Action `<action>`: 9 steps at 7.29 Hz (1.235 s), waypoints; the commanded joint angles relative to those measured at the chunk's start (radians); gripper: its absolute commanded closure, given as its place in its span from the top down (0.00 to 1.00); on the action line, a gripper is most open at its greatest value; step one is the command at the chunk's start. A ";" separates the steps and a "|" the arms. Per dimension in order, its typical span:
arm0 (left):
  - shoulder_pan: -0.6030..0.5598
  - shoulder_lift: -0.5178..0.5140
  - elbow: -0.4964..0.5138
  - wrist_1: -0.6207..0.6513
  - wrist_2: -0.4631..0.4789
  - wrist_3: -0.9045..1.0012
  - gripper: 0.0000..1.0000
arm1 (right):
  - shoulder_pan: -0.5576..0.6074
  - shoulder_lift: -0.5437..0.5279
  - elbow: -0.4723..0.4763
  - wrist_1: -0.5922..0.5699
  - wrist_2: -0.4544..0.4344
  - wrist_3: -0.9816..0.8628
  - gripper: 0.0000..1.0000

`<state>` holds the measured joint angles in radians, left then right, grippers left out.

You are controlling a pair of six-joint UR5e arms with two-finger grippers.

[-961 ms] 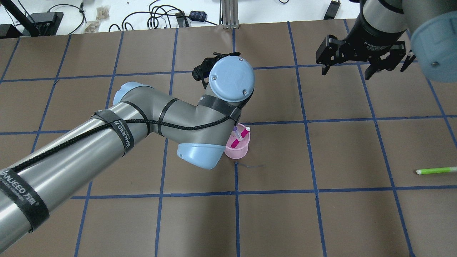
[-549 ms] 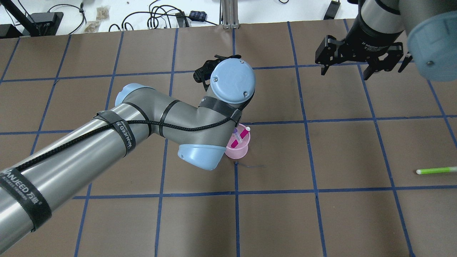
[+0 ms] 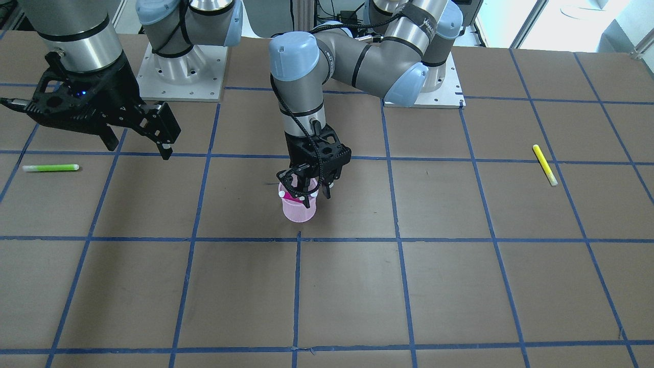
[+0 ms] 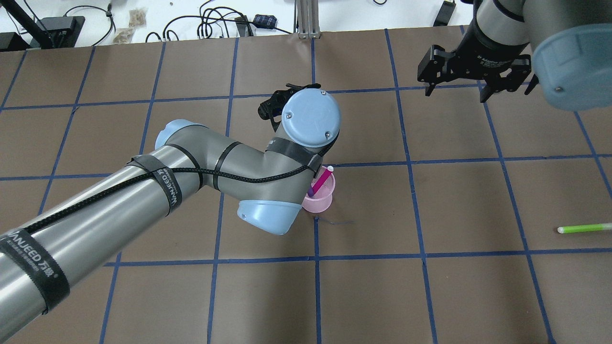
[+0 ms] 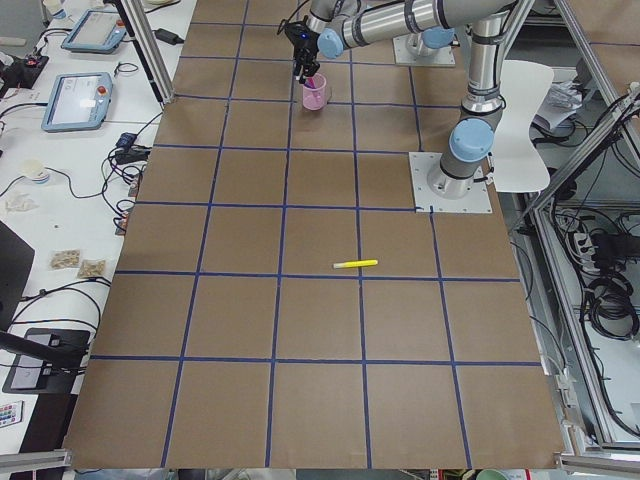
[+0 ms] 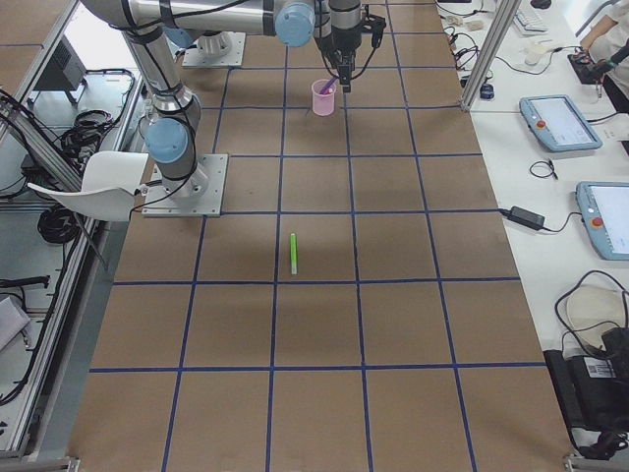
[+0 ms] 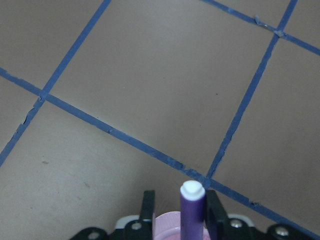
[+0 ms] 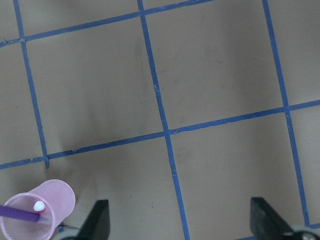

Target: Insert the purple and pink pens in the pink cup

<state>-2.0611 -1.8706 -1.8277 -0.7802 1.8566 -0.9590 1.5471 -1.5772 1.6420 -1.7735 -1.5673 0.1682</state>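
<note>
The purple pen (image 7: 192,217) has just dropped into the pink cup (image 3: 299,212) beside the pink pen (image 4: 322,179), with the left jaws spread around its cap. The right jaws hang spread and empty, well off to the side. To my eye the task looks done.

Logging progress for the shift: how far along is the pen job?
Done: the pink pen leans in the cup. In hand: the purple pen stands in the cup between the left pincer's spread jaws, apparently let go. Left: lifting that arm away. The right pincer hangs open, idle.
</note>
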 commanded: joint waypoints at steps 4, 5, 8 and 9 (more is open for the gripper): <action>0.045 0.042 0.047 -0.027 -0.068 0.148 1.00 | 0.001 -0.009 0.007 0.009 -0.002 0.000 1.00; 0.103 0.057 0.085 -0.107 -0.069 0.205 1.00 | 0.004 -0.010 0.004 0.002 0.007 0.000 1.00; 0.292 0.120 0.256 -0.496 -0.123 0.739 1.00 | 0.004 -0.006 0.024 -0.001 -0.008 0.000 1.00; 0.356 0.143 0.268 -0.587 -0.181 0.744 1.00 | 0.004 0.003 0.033 0.006 -0.014 -0.006 1.00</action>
<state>-1.7865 -1.7567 -1.5954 -1.2380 1.7287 -0.2863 1.5508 -1.5784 1.6672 -1.7692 -1.5760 0.1673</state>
